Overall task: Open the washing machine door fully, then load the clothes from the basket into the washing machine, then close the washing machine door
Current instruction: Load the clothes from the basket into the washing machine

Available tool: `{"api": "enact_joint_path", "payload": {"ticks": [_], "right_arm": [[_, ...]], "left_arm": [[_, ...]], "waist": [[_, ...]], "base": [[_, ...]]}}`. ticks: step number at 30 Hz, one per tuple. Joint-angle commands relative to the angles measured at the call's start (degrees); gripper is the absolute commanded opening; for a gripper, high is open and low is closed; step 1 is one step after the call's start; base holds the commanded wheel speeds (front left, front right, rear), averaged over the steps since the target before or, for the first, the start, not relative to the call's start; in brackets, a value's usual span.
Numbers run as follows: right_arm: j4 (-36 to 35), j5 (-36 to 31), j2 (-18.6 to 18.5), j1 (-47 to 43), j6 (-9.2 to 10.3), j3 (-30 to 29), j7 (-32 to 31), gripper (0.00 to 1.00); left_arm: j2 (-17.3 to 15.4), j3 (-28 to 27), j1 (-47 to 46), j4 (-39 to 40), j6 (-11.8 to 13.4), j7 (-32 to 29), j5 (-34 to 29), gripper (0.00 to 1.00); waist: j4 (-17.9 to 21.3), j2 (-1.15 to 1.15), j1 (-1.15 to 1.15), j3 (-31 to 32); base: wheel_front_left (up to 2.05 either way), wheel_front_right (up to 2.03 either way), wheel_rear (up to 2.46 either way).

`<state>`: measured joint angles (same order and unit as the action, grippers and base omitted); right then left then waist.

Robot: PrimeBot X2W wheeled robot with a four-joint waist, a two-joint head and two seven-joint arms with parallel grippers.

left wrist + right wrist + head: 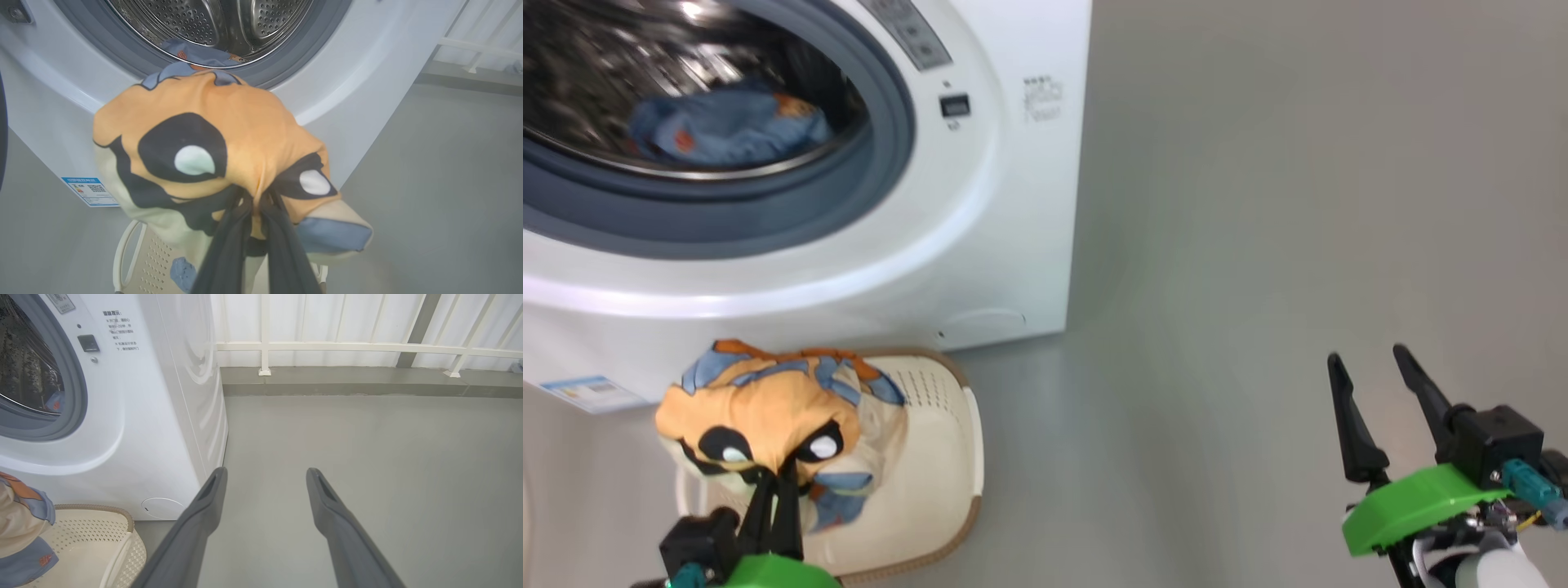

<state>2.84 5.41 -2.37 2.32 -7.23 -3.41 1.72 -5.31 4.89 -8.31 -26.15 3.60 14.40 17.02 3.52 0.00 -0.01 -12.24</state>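
Note:
The white washing machine [1013,204] stands with its opening uncovered; its door is out of view. A light blue garment [727,126] lies in the steel drum. My left gripper [776,478] is shut on the orange and cream garment [768,408] with black-and-white cartoon eyes. That garment hangs bunched above the cream basket [931,482], in front of the machine's lower front. In the left wrist view the garment [229,118] drapes over the gripper [255,196] below the drum rim. My right gripper [1372,363] is open and empty over the floor at the right.
Grey floor [1258,245] stretches to the right of the machine. A white railing [367,347] on a low curb runs behind it. The machine's front carries a blue sticker [592,394] low on the left and a round cap [988,322] low on the right.

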Motion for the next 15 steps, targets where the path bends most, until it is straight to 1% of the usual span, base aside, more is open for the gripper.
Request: {"api": "enact_joint_path", "payload": {"ticks": [1,15], "right_arm": [[-1.72,-0.87,-0.51,-0.3,-0.25,1.16,-0.08,1.0],[-3.15,-0.6,-0.51,-5.2,-0.25,0.91,-2.46,1.0]], "left_arm": [[-1.04,-1.58,0.26,1.95,0.43,0.6,-0.68,0.0],[-2.51,-1.02,7.56,10.31,2.73,-3.02,-1.12,0.0]], "waist": [[-2.31,0.0,0.01,4.26],[-3.92,0.0,0.01,12.12]], "base": [[0.0,0.0,0.0],[0.0,0.0,0.0]]}}
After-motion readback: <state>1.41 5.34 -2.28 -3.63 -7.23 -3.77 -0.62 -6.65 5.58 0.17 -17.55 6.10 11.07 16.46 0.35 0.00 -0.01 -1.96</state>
